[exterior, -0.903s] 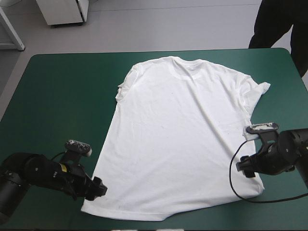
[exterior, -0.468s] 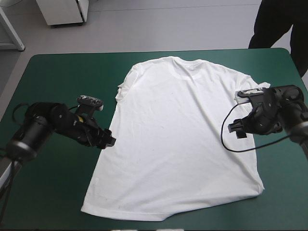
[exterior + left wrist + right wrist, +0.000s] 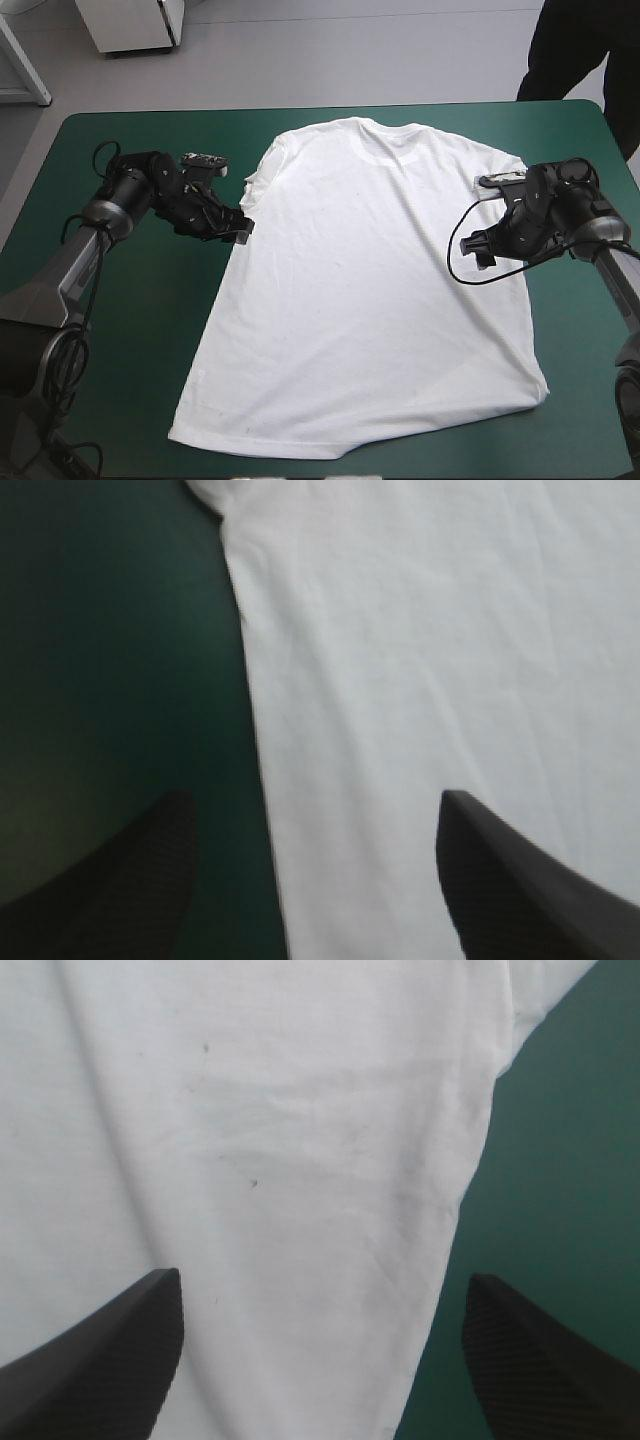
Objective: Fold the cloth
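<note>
The white short-sleeved T-shirt [image 3: 370, 290] is being shown spread flat mid-frame on the teal-green table cover [image 3: 130, 330], probably light and limp. Its side edges, the likely pinch points, are being straddled by the left gripper [image 3: 240, 228] and right gripper [image 3: 478, 250], black fingers spread wide.

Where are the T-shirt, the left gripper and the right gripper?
T-shirt [image 3: 370, 300]: high view, middle of its spread front.
left gripper [image 3: 240, 228]: high view, between its fingertips, at the T-shirt's side edge.
right gripper [image 3: 480, 250]: high view, between its fingertips, over the T-shirt's opposite side.
</note>
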### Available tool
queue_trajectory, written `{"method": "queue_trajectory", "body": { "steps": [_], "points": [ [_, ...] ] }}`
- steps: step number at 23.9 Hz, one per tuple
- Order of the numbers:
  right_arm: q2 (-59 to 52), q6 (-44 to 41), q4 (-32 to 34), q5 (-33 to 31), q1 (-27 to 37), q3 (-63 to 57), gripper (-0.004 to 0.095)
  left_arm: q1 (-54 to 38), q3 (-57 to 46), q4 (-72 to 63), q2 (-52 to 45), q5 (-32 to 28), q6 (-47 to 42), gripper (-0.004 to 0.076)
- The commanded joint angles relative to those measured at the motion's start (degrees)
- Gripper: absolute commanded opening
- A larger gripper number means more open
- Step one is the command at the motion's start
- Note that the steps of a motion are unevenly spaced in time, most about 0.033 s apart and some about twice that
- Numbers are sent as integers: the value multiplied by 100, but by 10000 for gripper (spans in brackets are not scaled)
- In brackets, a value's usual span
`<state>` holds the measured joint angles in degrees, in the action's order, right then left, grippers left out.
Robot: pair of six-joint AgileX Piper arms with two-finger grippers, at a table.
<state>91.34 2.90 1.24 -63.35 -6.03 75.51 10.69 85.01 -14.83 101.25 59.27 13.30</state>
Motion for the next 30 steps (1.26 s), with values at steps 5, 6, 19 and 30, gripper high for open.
{"method": "queue_trajectory", "body": {
  "steps": [5,6,19,30],
  "points": [
    [-39,-5,-353,225,507,187,716,-2,721,-151,479,86,38,474],
    [-39,19,-353,252,548,187,716,-2,745,-147,549,86,38,473],
    [566,143,-504,312,676,542,716,264,753,-170,1281,179,131,220],
    [970,318,-802,253,989,858,716,575,753,211,1499,349,160,-22]
  ]
}}
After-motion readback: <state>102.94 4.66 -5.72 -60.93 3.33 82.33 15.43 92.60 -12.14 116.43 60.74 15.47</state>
